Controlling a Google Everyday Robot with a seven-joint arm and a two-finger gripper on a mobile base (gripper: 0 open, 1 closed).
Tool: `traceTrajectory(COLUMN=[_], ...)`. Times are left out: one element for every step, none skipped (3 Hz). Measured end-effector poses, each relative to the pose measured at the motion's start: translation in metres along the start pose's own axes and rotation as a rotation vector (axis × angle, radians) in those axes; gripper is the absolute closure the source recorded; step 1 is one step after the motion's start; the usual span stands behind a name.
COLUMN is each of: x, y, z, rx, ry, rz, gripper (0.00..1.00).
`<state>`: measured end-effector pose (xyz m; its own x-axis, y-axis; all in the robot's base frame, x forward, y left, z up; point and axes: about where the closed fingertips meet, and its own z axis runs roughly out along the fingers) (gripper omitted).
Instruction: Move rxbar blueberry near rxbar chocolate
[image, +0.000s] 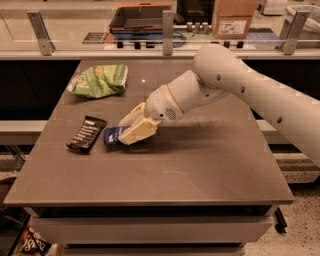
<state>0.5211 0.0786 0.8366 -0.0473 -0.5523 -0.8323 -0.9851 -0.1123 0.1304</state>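
Observation:
The rxbar blueberry (110, 135), a dark blue wrapper, lies low at the table surface at left centre, its right end covered by my gripper. My gripper (123, 132) reaches in from the right on a white arm, its cream fingers (139, 131) opening over the blue bar. The rxbar chocolate (86, 133), a black wrapper with white lines, lies flat just left of the blue bar, a small gap between them.
A crumpled green chip bag (99, 80) lies at the table's back left. The brown table (200, 170) has its front edge near me. A railing with posts (168, 25) and a counter with a cardboard box (234, 19) stand behind.

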Motion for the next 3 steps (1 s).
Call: traceTrajectory(x=[-0.0006,-0.0012,-0.0017], y=[0.0006,0.0013,0.0018], z=[0.0019,0.0039,0.0056], rx=[-0.004,-0.008,-0.012], ry=[0.000,0.001,0.001], rz=[-0.001,-0.003,-0.004], gripper=[0.35,0.11,0.00])
